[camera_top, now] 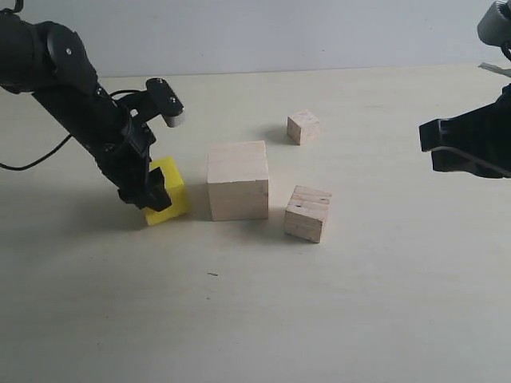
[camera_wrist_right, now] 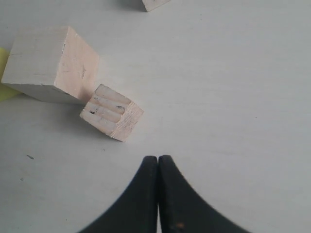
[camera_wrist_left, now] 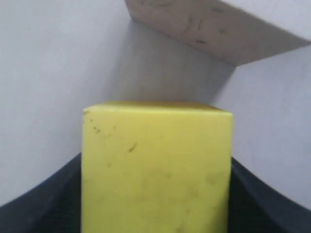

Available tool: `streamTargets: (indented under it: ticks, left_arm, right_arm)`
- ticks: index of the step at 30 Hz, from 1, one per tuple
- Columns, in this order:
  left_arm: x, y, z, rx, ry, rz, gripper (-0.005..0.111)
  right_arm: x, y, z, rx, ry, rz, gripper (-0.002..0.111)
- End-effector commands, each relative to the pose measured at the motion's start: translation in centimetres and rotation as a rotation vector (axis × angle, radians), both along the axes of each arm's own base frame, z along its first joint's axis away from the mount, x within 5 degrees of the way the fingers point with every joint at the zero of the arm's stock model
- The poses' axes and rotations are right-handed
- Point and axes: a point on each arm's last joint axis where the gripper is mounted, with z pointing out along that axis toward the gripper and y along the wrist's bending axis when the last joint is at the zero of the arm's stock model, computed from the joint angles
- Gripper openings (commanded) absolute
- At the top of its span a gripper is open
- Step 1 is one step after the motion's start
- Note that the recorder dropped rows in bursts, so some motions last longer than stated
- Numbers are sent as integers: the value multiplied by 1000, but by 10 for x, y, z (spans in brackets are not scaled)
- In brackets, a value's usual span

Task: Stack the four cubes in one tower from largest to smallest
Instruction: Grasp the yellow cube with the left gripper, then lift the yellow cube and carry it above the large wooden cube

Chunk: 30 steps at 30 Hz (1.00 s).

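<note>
**We found the left claw (camera_top: 153,191) straddling the yellow cube (camera_top: 171,177), with no tower begun.**

Its fingers (camera_wrist_left: 43,208) flanked the cube's two sides, but we could not tell whether they were pinching it or only close beside it. The cube sat on the worktop (camera_top: 359,319) just beside the largest pale cube (camera_top: 238,179), which we judged to be its intended base, so a grasp here suited the first lift. Further out, the grooved cube (camera_top: 307,213) lay near the large one's other side and the smallest pale cube (camera_top: 303,127) stood apart behind. The right claw (camera_wrist_right: 158,167) hung pressed together and empty, apparently kept out of the way.
</note>
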Motion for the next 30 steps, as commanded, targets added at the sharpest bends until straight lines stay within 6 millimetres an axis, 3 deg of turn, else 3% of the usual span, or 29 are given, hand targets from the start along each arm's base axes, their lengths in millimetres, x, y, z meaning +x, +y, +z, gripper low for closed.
streamTargets:
  ticks: [1,7,13,16,21,30]
  left_arm:
    - [-5,4,34,7,-67,-30,0]
    - [-18,5,101,-49,-124,-63,0]
    - [-23,-4,145,-88,-89,-129,0]
    - [-26,-13,155,-55,-116,-188,0]
    - [-31,-35,156,-11,-150,-300,0]
    - [-12,-65,149,-15,-150,-355,0]
  right_arm:
    - [1,1,2,-8,-17,11,0]
    - [1,1,2,-8,-17,11,0]
    - [1,1,2,-8,-17,11,0]
    - [1,1,2,-8,-17,11,0]
    - [1,1,2,-6,-16,11,0]
    - [1,1,2,-2,-14,6,0]
